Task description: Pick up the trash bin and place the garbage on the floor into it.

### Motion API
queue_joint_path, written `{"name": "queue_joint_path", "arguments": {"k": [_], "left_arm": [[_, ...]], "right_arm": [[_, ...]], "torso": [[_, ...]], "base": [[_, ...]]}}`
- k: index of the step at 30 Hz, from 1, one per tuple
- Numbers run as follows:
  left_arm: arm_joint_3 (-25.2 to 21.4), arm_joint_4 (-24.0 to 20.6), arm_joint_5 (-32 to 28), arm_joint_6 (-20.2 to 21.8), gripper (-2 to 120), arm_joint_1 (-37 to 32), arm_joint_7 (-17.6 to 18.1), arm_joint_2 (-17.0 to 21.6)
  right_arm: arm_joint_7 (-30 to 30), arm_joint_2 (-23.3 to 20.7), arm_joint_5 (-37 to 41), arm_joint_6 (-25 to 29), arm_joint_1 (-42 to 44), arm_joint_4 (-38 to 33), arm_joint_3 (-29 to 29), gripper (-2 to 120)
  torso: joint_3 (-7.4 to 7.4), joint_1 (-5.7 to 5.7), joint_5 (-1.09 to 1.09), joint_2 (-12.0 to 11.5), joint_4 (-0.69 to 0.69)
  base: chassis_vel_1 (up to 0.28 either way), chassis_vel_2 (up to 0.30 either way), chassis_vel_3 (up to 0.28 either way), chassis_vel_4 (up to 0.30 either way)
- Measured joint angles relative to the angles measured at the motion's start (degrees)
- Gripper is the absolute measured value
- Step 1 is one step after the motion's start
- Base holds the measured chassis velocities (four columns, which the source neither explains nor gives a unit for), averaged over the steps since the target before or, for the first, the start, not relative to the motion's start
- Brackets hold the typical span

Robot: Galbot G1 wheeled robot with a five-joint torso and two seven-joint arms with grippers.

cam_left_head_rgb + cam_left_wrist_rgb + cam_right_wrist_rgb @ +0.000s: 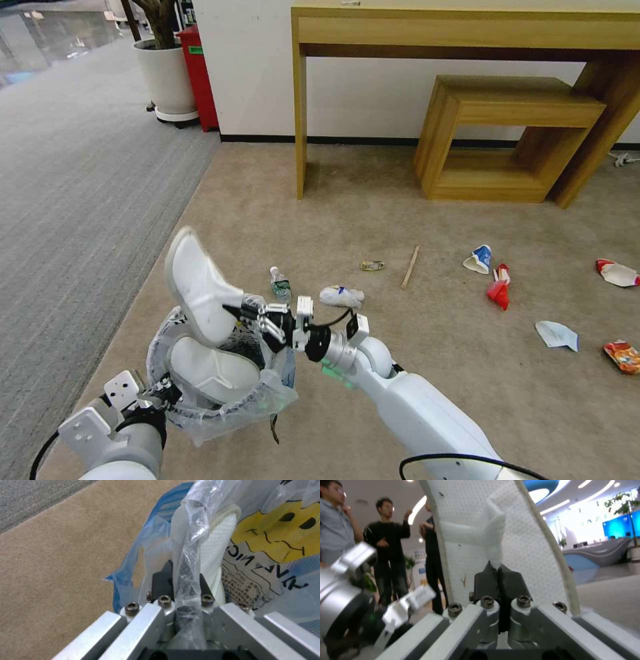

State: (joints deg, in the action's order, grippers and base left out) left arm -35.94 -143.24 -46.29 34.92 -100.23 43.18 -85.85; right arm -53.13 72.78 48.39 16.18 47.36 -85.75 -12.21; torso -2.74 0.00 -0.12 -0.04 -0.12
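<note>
White slippers (200,287); blue bin (156,525), its bag (266,542) apparently yellow-faced, black-lettered.

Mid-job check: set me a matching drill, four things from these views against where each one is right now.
Things:
1. right gripper
2. left gripper
3. wooden stick
4. second slipper

Places or states:
A. lying inside the trash bin
B. shut on the bin's rim and bag
C. lying on the floor
D. shut on a white slipper above the bin

Pairs: 1-D, 2-B, 3-C, 4-A

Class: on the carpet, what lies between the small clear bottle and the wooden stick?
In the head view, a crumpled white wrapper and a small yellowish wrapper lie between bottle and stick.
</note>
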Motion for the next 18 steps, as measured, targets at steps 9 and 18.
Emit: {"name": "queue_joint_path", "arguments": {"k": [9, 18], "left_arm": [[0.5, 0.0, -0.2, 0.1, 0, 0.5, 0.0, 0.1], [0.3, 0.0, -0.2, 0.1, 0, 0.3, 0.1, 0.1]], "right_arm": [[-0.6, -4.1, -2.5, -0.2, 3.9, -1.7, 2.4, 25], [0.5, -7.2, -2.4, -0.2, 5.8, -4.6, 6.5, 57]], "torso": [[0.00, 0.00, 0.00, 0.0, -0.01], [0.00, 0.00, 0.01, 0.0, 0.00]], "base": [[0.000, 0.000, 0.000, 0.000], [0.000, 0.000, 0.000, 0.000]]}}
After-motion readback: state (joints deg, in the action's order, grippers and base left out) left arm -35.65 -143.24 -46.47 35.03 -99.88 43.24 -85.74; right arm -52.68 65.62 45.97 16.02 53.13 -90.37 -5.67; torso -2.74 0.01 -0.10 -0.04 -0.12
